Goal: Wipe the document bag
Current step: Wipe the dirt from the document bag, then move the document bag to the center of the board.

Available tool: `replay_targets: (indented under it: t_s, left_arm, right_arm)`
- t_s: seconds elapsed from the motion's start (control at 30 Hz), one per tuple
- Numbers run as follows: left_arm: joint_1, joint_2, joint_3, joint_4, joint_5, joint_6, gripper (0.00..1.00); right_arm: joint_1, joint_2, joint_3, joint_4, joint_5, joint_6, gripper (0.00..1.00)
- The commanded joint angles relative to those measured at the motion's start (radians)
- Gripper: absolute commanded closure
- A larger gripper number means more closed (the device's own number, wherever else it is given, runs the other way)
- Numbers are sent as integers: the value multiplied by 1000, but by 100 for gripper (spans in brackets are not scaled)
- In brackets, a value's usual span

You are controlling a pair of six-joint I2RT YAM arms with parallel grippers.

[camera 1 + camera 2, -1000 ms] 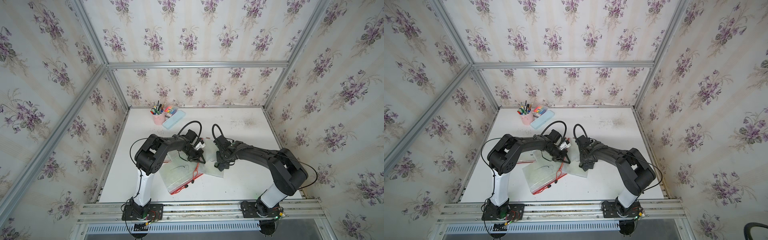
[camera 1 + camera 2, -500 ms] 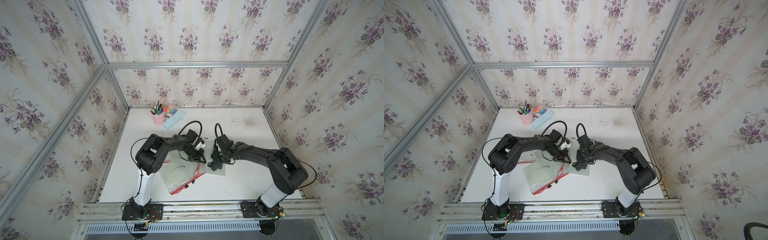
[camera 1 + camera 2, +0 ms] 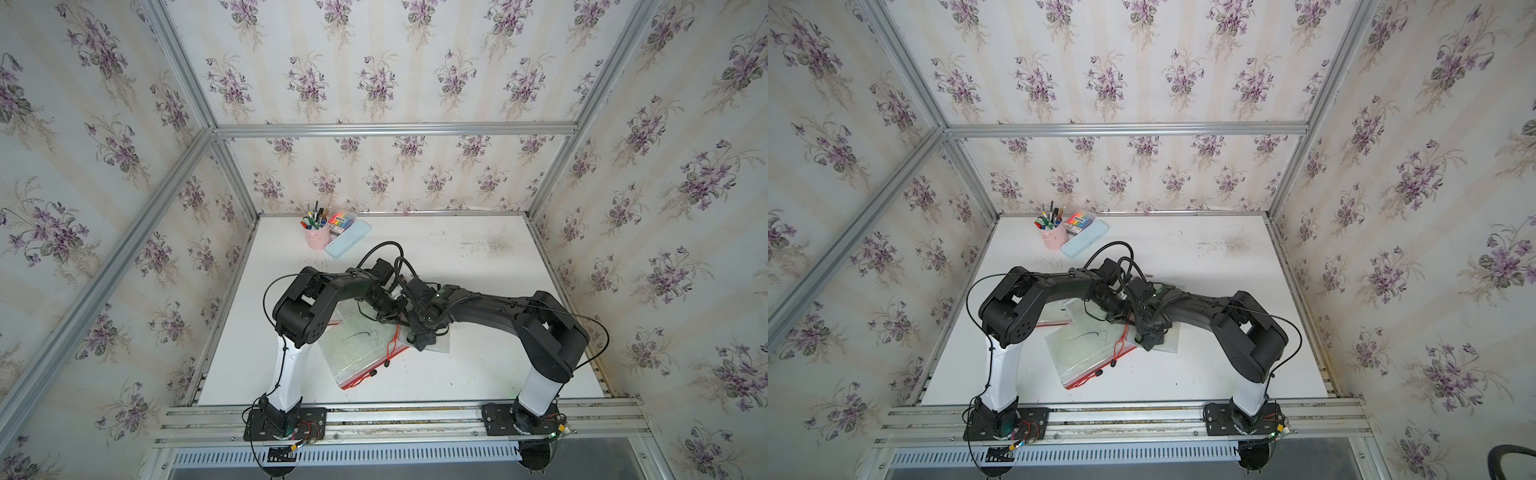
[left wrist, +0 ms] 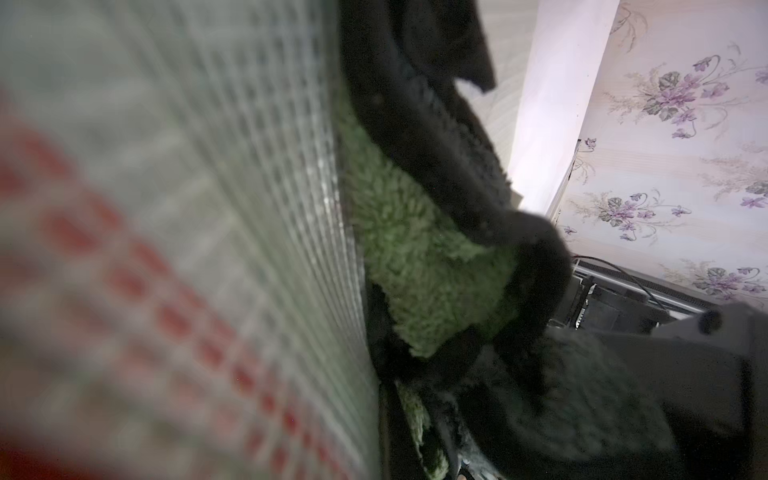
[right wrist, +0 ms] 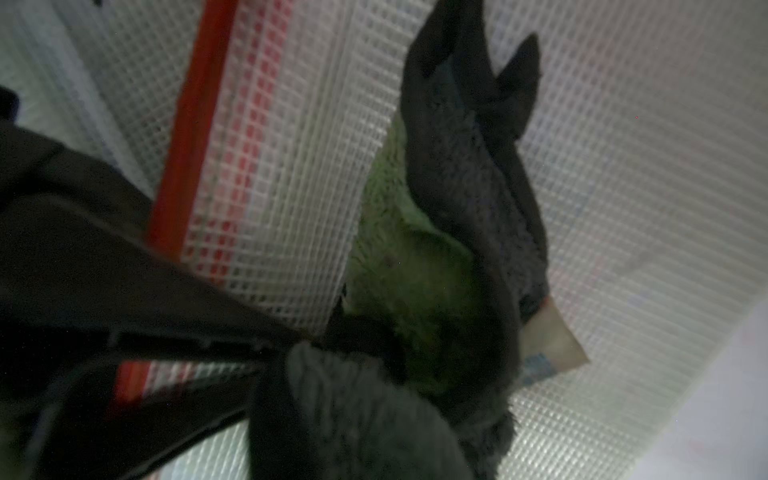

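A white tabletop (image 3: 478, 374), boxed in by violet-sprigged wallpaper (image 3: 374, 75) and aluminium framing (image 3: 395, 129), carries the mesh document bag (image 3: 353, 353). The bag lies flat and skewed near the middle, with a black scribble (image 3: 365, 333) on its face and its red zip edge (image 3: 376, 368) on the side toward the right arm. The right gripper (image 3: 419, 332) points down just past that zip edge, its jaws pinching a bunched cloth (image 3: 424, 341). In the right wrist view the cloth (image 5: 465, 187) is dark grey outside and green within, and lies against the bag's red-trimmed mesh. Under the cloth, just beside the document bag, lies a second clear mesh sleeve (image 3: 441, 348). The left gripper (image 3: 388, 313) sits low at the document bag's far corner, close to the right gripper. Its jaws are pressed together, and it is unclear whether the bag's thin edge is caught between them. Both arms rise on white lower links from the rail nearest the camera. The left arm (image 3: 324, 299) and the right arm (image 3: 519, 311) bend at raised elbows and reach inward, meeting like an arch over the bag's far corner. Well beyond the document bag, at the table's back edge, stand a pink pen cup (image 3: 316, 239), a marker pack (image 3: 341, 219) and a pale blue pencil case (image 3: 348, 240).
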State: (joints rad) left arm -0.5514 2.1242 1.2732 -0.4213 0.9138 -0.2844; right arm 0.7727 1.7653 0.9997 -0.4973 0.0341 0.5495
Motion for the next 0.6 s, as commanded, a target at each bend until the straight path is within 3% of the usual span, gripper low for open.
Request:
replay_targets:
  t_s: [0.0, 0.2, 0.3, 0.43, 0.57]
  left_arm:
    - [-2, 15, -8, -104, -138, 4, 100]
    - [-4, -9, 4, -136, -154, 11, 100]
    - [-10, -43, 64, -196, -158, 3, 100]
    - [-28, -65, 224, -245, -149, -59, 100]
    - [-65, 32, 433, -230, -144, -168, 100]
  right_arm:
    - [-150, -20, -91, -81, 141, -10, 91]
    - [-391, -110, -62, -73, 239, -117, 90]
    - [-444, -138, 21, -79, 251, -157, 91]
    - [-490, -222, 107, -107, 259, -197, 91]
    - [-561, -299, 159, -144, 251, -241, 90]
